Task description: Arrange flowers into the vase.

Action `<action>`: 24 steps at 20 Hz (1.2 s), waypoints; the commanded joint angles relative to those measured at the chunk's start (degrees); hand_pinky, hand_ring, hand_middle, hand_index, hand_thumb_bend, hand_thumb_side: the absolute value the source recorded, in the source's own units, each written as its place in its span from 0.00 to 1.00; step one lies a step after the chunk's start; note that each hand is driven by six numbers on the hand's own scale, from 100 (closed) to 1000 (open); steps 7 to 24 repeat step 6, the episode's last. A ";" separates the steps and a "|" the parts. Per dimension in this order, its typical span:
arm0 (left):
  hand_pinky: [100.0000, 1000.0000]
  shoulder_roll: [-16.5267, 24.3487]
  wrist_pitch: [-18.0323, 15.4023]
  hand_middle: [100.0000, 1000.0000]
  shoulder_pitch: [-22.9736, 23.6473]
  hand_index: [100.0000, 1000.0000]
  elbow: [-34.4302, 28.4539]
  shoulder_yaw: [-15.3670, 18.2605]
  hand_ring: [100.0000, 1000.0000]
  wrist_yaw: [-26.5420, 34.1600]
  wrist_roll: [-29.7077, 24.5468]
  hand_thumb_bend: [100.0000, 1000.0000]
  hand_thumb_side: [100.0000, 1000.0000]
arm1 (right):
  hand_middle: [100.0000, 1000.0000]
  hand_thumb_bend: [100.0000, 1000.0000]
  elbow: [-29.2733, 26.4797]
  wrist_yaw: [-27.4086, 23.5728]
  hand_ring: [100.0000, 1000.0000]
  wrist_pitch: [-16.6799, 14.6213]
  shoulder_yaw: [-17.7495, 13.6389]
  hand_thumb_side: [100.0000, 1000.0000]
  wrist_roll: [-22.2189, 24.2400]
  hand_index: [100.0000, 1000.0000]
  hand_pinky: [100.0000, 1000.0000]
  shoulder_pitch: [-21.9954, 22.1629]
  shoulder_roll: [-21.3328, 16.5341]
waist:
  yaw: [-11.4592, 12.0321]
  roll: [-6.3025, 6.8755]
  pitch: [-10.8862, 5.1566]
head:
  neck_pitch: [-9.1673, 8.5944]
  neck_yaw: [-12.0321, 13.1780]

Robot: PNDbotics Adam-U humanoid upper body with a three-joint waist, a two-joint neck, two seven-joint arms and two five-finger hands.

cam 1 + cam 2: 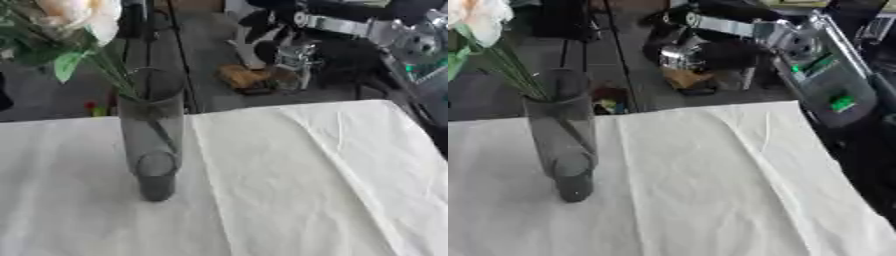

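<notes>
A tall smoky-grey glass vase (153, 135) stands upright on the white tablecloth, left of centre. A cream rose (74, 15) with green leaves (66, 65) rises from it toward the upper left, its thin stems running down into the glass. My right arm (824, 85), black and silver with green lights, comes in from the upper right. Its hand (689, 52) hangs in the air beyond the table's far edge, well to the right of the vase and apart from it. I see no flower in that hand. My left hand shows in neither view.
The white cloth (306, 190) covers the table, with creases running down its right half. Beyond the far edge lies dark floor with a brown object (245, 77), small red and yellow things (96, 107) and a dark upright stand (136, 30).
</notes>
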 commanded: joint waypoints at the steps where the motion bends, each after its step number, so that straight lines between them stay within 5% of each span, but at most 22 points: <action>1: 0.84 1.41 0.03 0.86 -0.35 0.91 -0.77 0.76 0.79 0.26 0.48 0.00 0.83 | 0.69 0.00 -4.07 -3.40 0.78 1.16 -3.11 0.84 -11.70 1.00 0.73 2.13 -2.68 | -0.43 0.19 -1.69 | 4.69 6.16; 3: 0.84 1.36 0.12 0.86 -0.12 0.91 -0.77 0.87 0.79 0.23 0.60 0.00 0.83 | 0.55 0.00 -4.30 -4.99 0.67 -0.97 -4.34 0.81 -18.29 1.00 0.68 4.47 -2.87 | -0.89 0.23 -1.91 | 8.10 10.62; 6: 0.84 1.16 0.40 0.86 0.00 0.91 -0.77 0.88 0.79 0.20 0.71 0.00 0.83 | 0.47 0.00 -4.36 -5.95 0.63 -4.20 -5.91 0.77 -26.68 1.00 0.69 7.12 -2.22 | -1.38 0.25 -2.18 | 12.24 16.38; 24: 0.84 1.16 0.40 0.86 0.00 0.91 -0.77 0.88 0.79 0.20 0.71 0.00 0.83 | 0.47 0.00 -4.36 -5.95 0.63 -4.20 -5.91 0.77 -26.68 1.00 0.69 7.12 -2.22 | -1.38 0.25 -2.18 | 12.24 16.38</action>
